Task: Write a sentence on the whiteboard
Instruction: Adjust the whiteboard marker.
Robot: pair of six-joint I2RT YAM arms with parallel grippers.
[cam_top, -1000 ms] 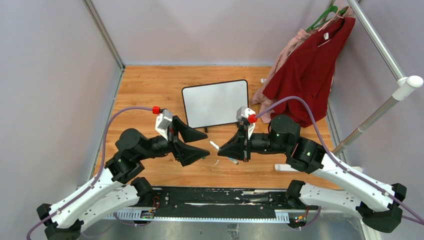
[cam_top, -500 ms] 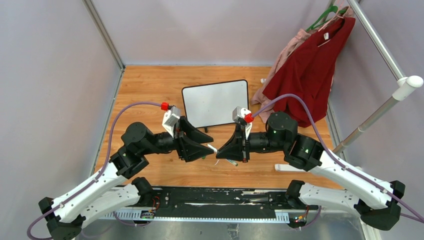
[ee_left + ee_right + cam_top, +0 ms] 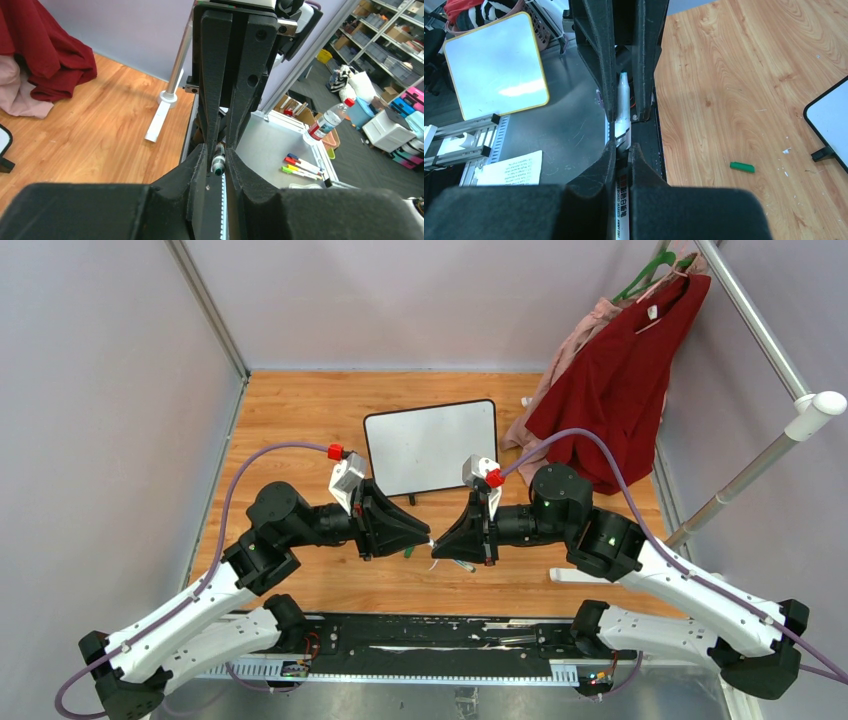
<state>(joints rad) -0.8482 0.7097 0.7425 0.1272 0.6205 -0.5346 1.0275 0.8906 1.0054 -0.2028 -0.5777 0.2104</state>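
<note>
The whiteboard [image 3: 430, 445] stands at the middle back of the wooden table, and no sentence shows on its blank face. A corner of it also shows as whiteboard [image 3: 831, 112]. My right gripper [image 3: 442, 545] [image 3: 623, 147] is shut on a white marker [image 3: 623, 107], whose bare greenish tip points at the left arm. My left gripper [image 3: 428, 539] [image 3: 216, 150] meets it tip to tip. Its fingers [image 3: 202, 160] flank the marker [image 3: 218, 162] closely, and whether they press on it does not show. The marker's green cap [image 3: 742, 167] [image 3: 408, 552] lies on the wood.
A red garment [image 3: 620, 380] and a pink one [image 3: 565, 370] hang from a metal rack [image 3: 745, 475] at the back right. Purple walls close in the table. Beyond the near edge, a yellow-framed board [image 3: 496, 65] and loose markers [image 3: 302, 167] lie on a lower surface.
My left arm has reached right to the right gripper, and its jaws have narrowed from wide open to close around the marker's tip. The right gripper kept hold and barely moved.
</note>
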